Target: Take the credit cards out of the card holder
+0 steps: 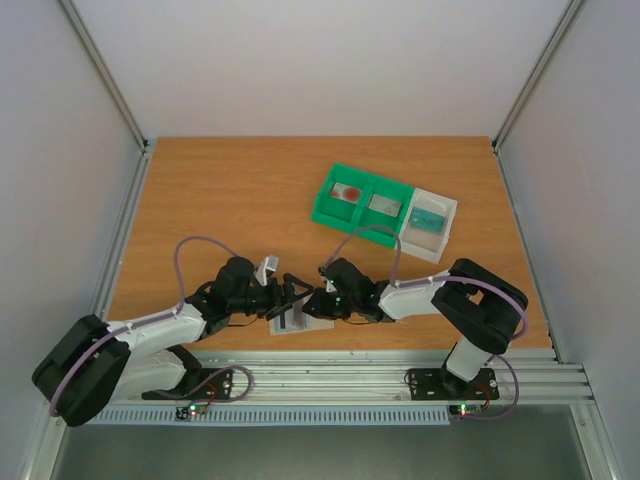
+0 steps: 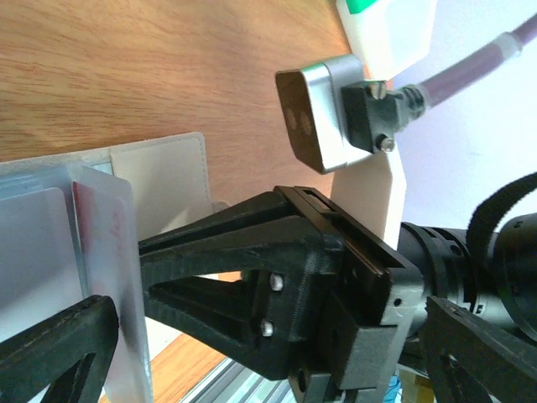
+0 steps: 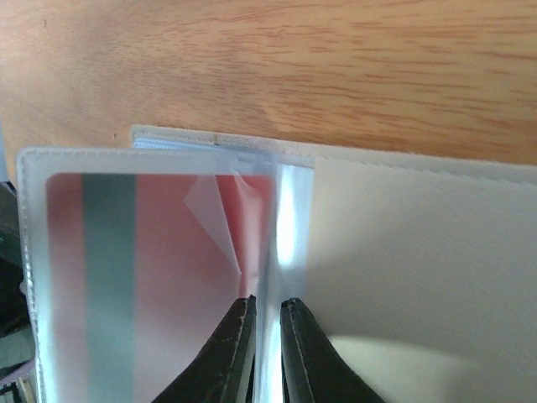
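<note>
Shows the withdrawal step in hand, with no card yet out. Places the card holder [image 1: 310,325] open and flat at the near edge of the table [image 1: 230,200], directly between the two arms. Finds the right gripper [image 3: 267,309] pinched almost closed on the edge of the holder's clear inner sleeve, just beside the beige panel [image 3: 419,252]. Reveals through that sleeve the credit cards [image 3: 159,277], still pocketed: a reddish face crossed by a dark stripe in the right wrist view, a red edge beside a paler sheet in the left wrist view. Finds the left gripper [image 1: 288,293] spread wide and holding nothing, one finger [image 2: 59,357] just beside the sleeve; cannot tell whether touching. Reads, as a judgement, as the sleeve being parted or steadied rather than a card being gripped. Calls next, most likely, for closing the free left jaws on an exposed card edge and drawing along the pocket, with the right pinch kept as anchor. Risks dragging the whole light holder, or pinching sleeve and card together. Farther back, well apart from the arms, shows a green tray [image 1: 320,200] of two compartments, the left holding a flat piece with a red spot [image 1: 348,192], the right a flat grey piece [image 1: 385,206]. Shows, just beside it on the right and apparently touching, a white tray [image 1: 447,232] holding a flat teal piece [image 1: 427,218]. Leaves these pieces unidentified, being too small to tell.
</note>
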`<state>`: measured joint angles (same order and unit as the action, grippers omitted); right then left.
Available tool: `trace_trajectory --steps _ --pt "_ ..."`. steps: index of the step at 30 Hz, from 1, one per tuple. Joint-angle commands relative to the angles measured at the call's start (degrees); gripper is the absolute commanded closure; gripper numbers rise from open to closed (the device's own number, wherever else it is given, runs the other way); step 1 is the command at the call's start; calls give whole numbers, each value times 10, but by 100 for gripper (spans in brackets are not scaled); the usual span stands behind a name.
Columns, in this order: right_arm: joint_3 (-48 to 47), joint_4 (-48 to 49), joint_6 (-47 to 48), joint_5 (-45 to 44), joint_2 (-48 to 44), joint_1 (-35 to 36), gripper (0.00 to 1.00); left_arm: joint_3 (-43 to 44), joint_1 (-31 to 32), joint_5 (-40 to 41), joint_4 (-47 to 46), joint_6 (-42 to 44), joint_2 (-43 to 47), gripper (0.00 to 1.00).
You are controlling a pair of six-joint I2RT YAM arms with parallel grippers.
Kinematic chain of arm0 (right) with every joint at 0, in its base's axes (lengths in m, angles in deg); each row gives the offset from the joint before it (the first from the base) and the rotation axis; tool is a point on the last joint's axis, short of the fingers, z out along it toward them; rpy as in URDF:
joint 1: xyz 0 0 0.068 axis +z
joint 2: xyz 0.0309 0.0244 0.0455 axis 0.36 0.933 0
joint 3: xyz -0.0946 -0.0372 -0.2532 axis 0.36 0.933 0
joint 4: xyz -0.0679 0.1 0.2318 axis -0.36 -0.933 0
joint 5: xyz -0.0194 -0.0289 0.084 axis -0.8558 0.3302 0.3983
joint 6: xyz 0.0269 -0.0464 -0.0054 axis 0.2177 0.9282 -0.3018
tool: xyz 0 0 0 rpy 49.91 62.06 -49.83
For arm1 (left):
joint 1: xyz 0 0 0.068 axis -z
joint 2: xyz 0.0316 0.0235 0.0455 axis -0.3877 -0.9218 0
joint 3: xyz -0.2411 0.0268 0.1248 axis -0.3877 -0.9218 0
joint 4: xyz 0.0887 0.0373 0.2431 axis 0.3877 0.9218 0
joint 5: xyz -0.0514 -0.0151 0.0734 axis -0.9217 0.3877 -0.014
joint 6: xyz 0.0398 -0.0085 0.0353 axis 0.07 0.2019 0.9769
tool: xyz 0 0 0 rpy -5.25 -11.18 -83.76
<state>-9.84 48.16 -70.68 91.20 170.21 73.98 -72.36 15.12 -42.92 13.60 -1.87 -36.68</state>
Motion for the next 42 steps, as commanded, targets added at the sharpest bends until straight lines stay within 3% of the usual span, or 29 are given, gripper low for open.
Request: trace_trajectory --steps 1,14,27,35,42 --pt "21 -7 1 -32 -38 0 87 4 5 -12 -65 -11 -22 2" --pt "40 -143 38 -131 -147 -9 85 21 12 -19 -89 -7 -71 4" --pt "38 -204 46 -170 -202 -9 84 31 16 -28 -100 -2 -90 6" --pt "34 -206 43 -163 -207 -9 84 36 16 -2 -19 41 -71 7" --pt "17 -195 48 -129 -187 -9 84 43 16 56 77 82 -49 15"
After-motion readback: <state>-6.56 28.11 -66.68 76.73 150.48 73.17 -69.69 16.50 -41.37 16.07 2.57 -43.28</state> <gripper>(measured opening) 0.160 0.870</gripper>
